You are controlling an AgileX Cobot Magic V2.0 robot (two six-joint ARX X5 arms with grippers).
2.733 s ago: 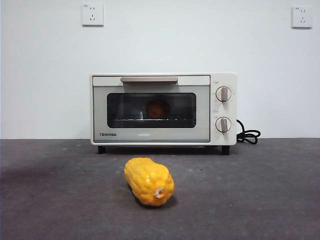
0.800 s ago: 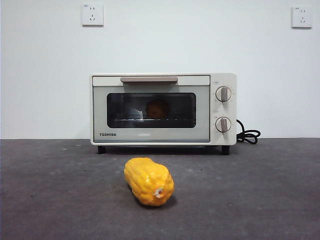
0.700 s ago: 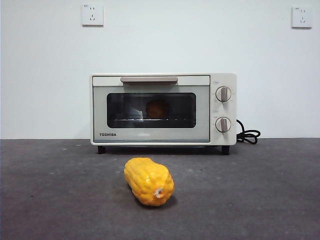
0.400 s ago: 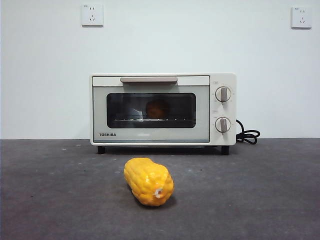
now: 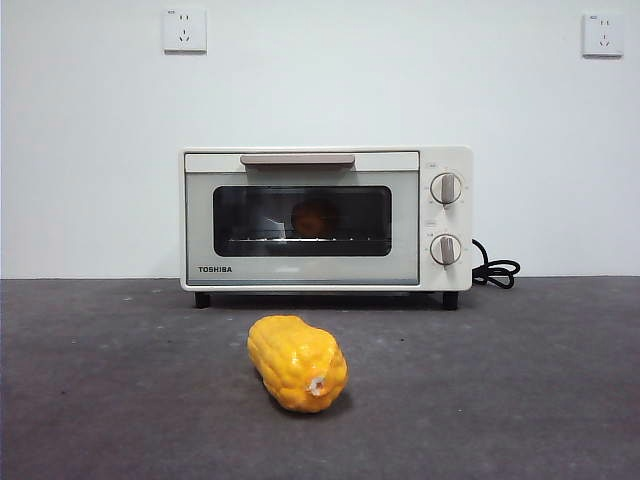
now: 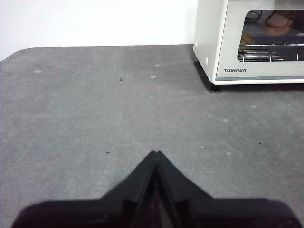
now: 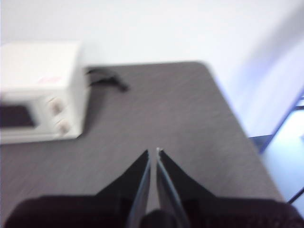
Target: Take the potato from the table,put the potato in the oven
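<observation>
1. No change is seen in the front view across the last few seconds: the oven (image 5: 327, 220) stands with its door closed, and the potato (image 5: 315, 217) is seen as a dull orange-brown lump behind the dark glass, on the rack.
2. The task is judged to be complete, since the potato is inside the oven and not on the bench (image 5: 520, 380).
3. A glossy yellow corn-like object (image 5: 298, 362) lies on the bench in front of the oven, untouched.
4. The left end effector (image 6: 156, 154) is held over bare bench, well apart from the oven, with its jaws together.
5. The right end effector (image 7: 153, 153) is likewise closed; its view is blurred, so fine detail is lost.
6. The potato is dimmed by the glass, so its exact seating cannot be made out.
</observation>
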